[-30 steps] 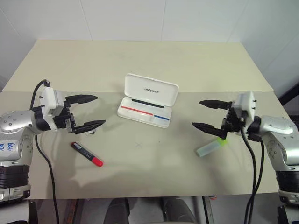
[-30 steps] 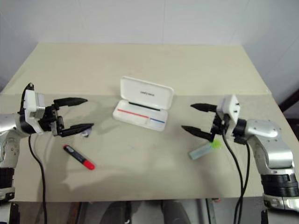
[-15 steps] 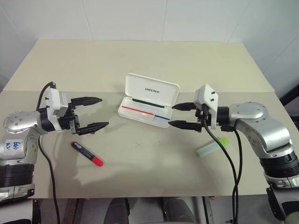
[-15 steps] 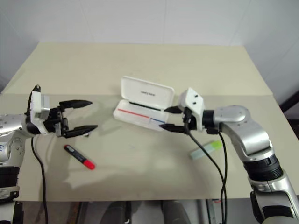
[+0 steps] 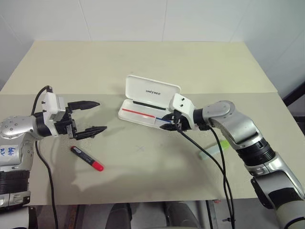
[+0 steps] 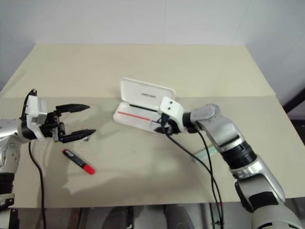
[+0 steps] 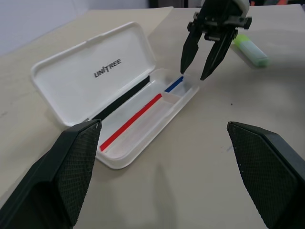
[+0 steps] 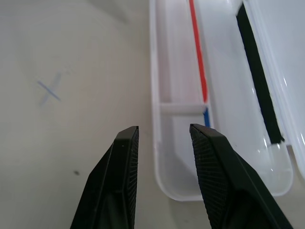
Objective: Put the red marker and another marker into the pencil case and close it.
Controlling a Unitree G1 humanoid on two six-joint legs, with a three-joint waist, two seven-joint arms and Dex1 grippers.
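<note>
Beige surface (image 5: 190, 67) carries the open white hinged plastic pencil case (image 5: 147, 102). Right end effector (image 7: 206, 56), empty, fingers narrowly apart, straddles its front wall and could shove it. Left end effector (image 5: 93, 117) gapes empty. Red-capped black marker (image 5: 87, 158) and pale green highlighter (image 7: 249, 49) lie outside the case.

I see the pencil case (image 7: 121, 76) as smooth, glossy white plastic, my grippers' fingers (image 8: 121, 181) as matt black, finely textured, and the table (image 5: 143, 181) as matt beige.
</note>
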